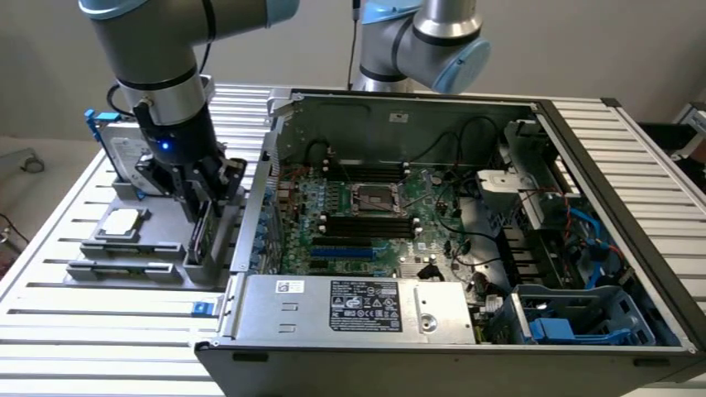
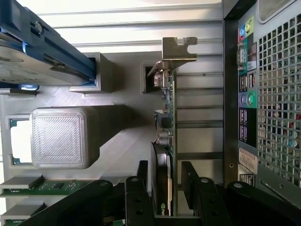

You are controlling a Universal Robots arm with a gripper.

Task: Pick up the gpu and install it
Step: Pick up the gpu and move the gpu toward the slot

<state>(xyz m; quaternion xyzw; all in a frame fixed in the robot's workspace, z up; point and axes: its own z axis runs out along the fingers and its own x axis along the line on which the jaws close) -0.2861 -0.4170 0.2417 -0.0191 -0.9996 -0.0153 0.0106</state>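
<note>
In the exterior view, the arm (image 1: 165, 74) stands at the upper left of the frame. Its claw (image 1: 201, 198) hangs low over a grey holder (image 1: 121, 269) on the slatted surface (image 1: 78, 331), just left of the open computer case (image 1: 617, 165). The graphics card (image 1: 201, 240) stands on edge in that holder, under the claw.

In the wrist view, the claw (image 2: 164, 165) is parted narrowly, with one finger (image 2: 141, 188) on each side of the graphics card (image 2: 170, 113). A slim gap shows on the board side. The silver bracket (image 2: 178, 49) sits at the card's far end.

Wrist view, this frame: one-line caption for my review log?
Open claw straddling the gpu, which stands on edge in the grey holder beside the computer case.
</note>
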